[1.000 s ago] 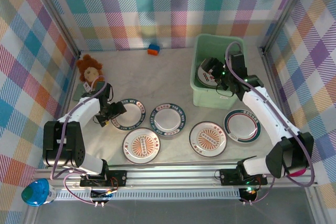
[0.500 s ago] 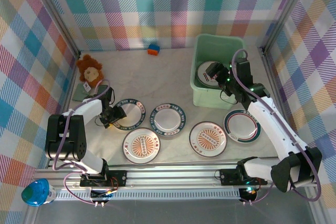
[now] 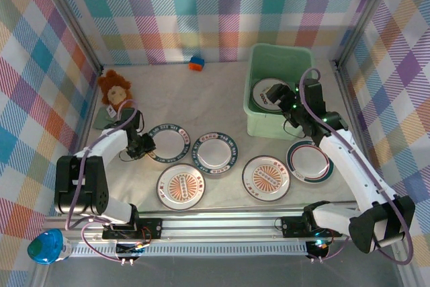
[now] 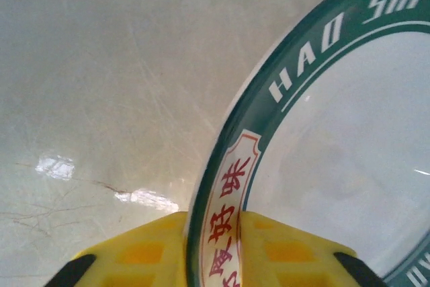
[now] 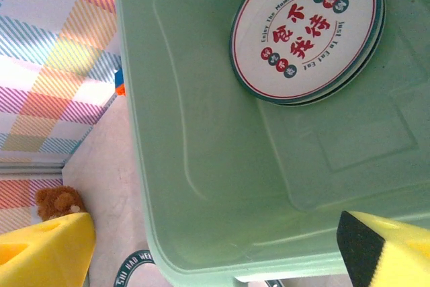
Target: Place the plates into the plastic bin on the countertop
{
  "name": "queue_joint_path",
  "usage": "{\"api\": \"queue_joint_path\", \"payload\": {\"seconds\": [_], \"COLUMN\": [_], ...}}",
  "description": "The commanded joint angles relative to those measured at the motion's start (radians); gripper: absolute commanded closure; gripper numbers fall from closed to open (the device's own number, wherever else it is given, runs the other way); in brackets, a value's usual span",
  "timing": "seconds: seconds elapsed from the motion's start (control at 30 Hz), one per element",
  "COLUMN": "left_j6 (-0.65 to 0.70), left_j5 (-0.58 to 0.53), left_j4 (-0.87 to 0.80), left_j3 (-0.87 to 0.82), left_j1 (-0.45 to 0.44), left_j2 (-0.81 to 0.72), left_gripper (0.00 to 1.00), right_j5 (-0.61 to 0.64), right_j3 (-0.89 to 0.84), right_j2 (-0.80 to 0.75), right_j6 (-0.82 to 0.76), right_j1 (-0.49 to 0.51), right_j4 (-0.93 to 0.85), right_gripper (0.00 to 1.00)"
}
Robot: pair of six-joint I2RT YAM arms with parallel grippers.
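Five plates lie on the beige countertop (image 3: 201,99). My left gripper (image 3: 139,144) is shut on the near-left rim of the leftmost teal-rimmed plate (image 3: 168,143). In the left wrist view the left gripper (image 4: 215,236) has one yellow finger on each side of that plate (image 4: 336,166) rim. Another teal-rimmed plate (image 3: 215,151), two orange sunburst plates (image 3: 181,187) (image 3: 267,178) and a teal-rimmed plate (image 3: 310,161) lie to its right. The mint-green plastic bin (image 3: 259,128) holds a small stack of plates (image 5: 309,31). My right gripper (image 3: 279,94) hangs open and empty over the bin (image 5: 201,132).
A stuffed lion toy (image 3: 114,87) sits at the far left beside the left arm. A small blue-orange block (image 3: 196,62) lies by the back wall. Plaid walls close in three sides, and a metal rail (image 3: 222,223) runs along the front edge.
My left gripper has closed onto the rim of the leftmost plate. My right arm has shifted slightly to the front and right over the bin, its gripper still open.
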Motion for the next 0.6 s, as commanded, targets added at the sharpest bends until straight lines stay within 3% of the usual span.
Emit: {"api": "queue_joint_path", "payload": {"seconds": [0.0,0.27,0.57], "left_j6": [-0.012,-0.023,-0.025], "left_j5": [-0.004,0.004,0.073], "left_j4": [-0.009,-0.033,-0.052], "left_j3": [0.026,0.095,0.33], "left_j1": [-0.001,-0.001,-0.001], "left_j2": [-0.042,-0.086,-0.102], "left_gripper": [0.82,1.0,1.0], "right_j5": [0.017,0.03,0.026], "right_j3": [-0.015,-0.025,-0.019], "right_j2": [-0.031,-0.074,-0.113], "right_j6": [0.014,0.017,-0.036], "right_j1": [0.002,0.001,0.001], "right_j4": [-0.012,-0.037,-0.041], "right_gripper": [0.07,0.06,0.06]}}
